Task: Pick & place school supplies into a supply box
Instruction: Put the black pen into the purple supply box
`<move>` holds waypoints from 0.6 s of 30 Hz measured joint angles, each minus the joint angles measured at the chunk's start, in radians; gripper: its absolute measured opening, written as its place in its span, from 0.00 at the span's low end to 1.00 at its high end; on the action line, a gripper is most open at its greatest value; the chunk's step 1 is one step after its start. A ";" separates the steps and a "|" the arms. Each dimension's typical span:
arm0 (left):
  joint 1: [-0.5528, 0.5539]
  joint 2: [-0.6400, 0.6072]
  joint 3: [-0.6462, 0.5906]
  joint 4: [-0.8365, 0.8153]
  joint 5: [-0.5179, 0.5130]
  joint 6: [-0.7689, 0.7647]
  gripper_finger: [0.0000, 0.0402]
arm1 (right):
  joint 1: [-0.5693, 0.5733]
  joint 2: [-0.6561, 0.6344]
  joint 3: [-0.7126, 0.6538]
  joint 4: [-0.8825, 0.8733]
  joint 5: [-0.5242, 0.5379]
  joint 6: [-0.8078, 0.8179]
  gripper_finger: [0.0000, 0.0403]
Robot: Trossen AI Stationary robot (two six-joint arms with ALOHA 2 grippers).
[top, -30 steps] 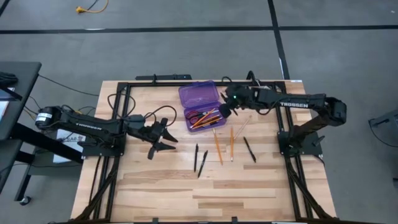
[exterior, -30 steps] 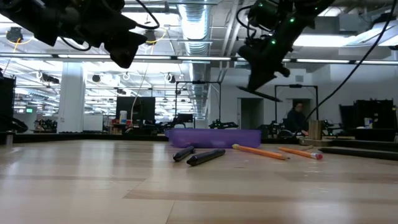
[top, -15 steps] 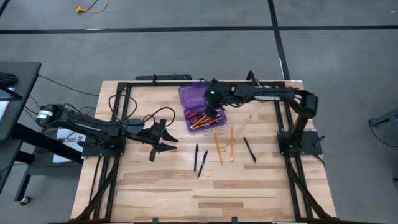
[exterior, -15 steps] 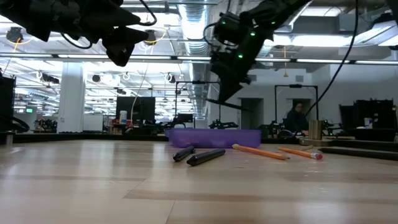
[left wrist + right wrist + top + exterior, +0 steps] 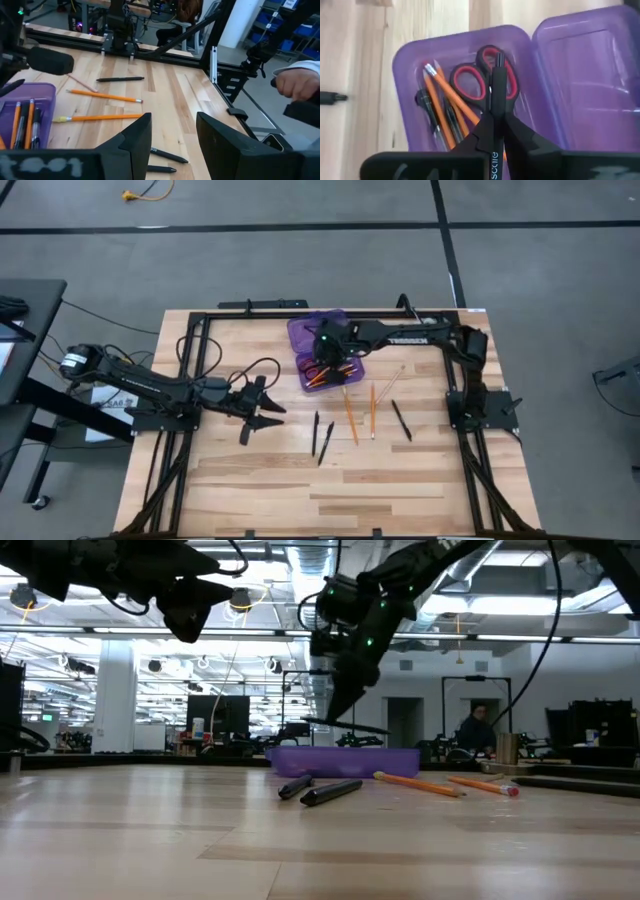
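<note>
Purple box, high view: the open case (image 5: 318, 333) lies directly under the right gripper (image 5: 333, 352), whose arm reaches across from the right edge of the table (image 5: 250, 480); the tray half with the supplies is the half below the fingertips.
Left arm, high view: the left gripper (image 5: 262, 406) waits well off to the left of the box, jaws apart and holding nothing; the right gripper is plainly the nearer one.
Loose supplies, high view: three pencils (image 5: 351, 416) and several black pens (image 5: 401, 420) lie on the wood on the near side of the box, away from both tools.
Height, low view: the right gripper (image 5: 338, 716) hangs above the box (image 5: 345, 760) with a slim dark pen (image 5: 345, 725) sticking out level from its tip, clear of the rim.
Left wrist view: the open fingers (image 5: 135, 140) frame two black pens on the wood; the pencils (image 5: 105, 96) lie ahead of them, the box corner (image 5: 25, 112) to one side.
Grip, right wrist view: the right gripper (image 5: 495, 122) is clamped tight on the black pen (image 5: 497, 85), which points straight out from the fingers.
Axis, right wrist view: the pen lies roughly along the tray's length, directly over the red-handled scissors (image 5: 480, 75) and beside the pencils (image 5: 442, 100) already inside.
Judgement: a straight drop should land it in the tray.
</note>
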 joint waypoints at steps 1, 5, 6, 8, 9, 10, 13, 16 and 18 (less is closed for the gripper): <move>-0.003 0.000 0.000 0.000 0.000 0.000 0.36 | -0.001 0.012 0.002 0.003 0.000 0.000 0.03; -0.011 0.000 0.000 0.001 0.000 0.000 0.36 | -0.002 0.024 -0.001 -0.016 0.012 0.019 0.06; -0.011 0.000 0.000 0.001 0.000 0.000 0.36 | 0.000 0.023 0.001 -0.011 0.016 0.022 0.07; -0.011 0.000 0.000 0.001 -0.002 0.001 0.36 | 0.004 0.021 0.001 -0.013 0.017 0.028 0.10; -0.011 0.000 0.000 0.001 -0.008 0.001 0.36 | 0.006 0.021 0.001 -0.015 0.017 0.032 0.12; -0.011 0.000 0.000 0.001 -0.012 0.001 0.36 | 0.007 0.019 0.000 -0.018 0.017 0.038 0.13; -0.011 0.000 0.000 -0.003 -0.024 0.001 0.36 | 0.008 0.012 0.001 -0.016 0.017 0.064 0.18; -0.011 0.000 0.000 -0.004 -0.024 0.001 0.36 | 0.007 0.013 0.000 -0.041 0.021 0.073 0.21; -0.011 0.000 0.000 -0.004 -0.024 0.001 0.36 | 0.007 0.013 0.000 -0.042 0.038 0.088 0.23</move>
